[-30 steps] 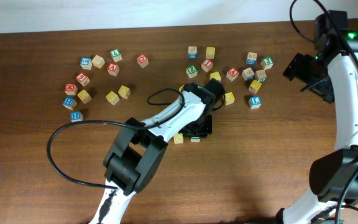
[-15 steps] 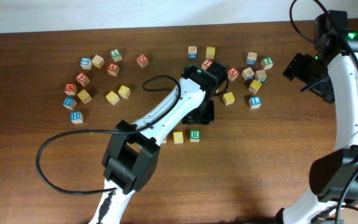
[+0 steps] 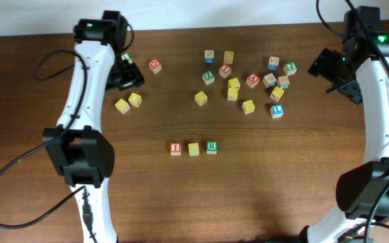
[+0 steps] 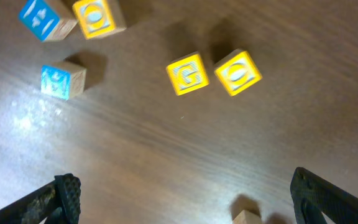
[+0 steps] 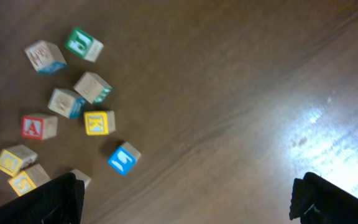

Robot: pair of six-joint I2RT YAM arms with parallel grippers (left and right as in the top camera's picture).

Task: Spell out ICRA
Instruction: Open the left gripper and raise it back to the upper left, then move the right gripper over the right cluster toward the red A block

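Three pale-wood cubes stand in a row at the table's front middle: red I, yellow C and green R. A red A cube lies in the right-hand cluster and also shows in the right wrist view as the red A cube. My left gripper hangs open over the far-left cluster; its left wrist view shows the open left gripper with a pale cube corner low between the fingers. The right gripper is open and empty at the far right, seen also as the right gripper.
Many loose letter cubes lie scattered at the back: two yellow cubes by the left arm, and a cluster at the back right. Under the left wrist lie yellow cubes and a blue cube. A blue cube sits near the right gripper.
The left arm left the green R cube in the row, opened its jaws, and swung from the table's middle to the far-left cluster. The right arm stayed put.
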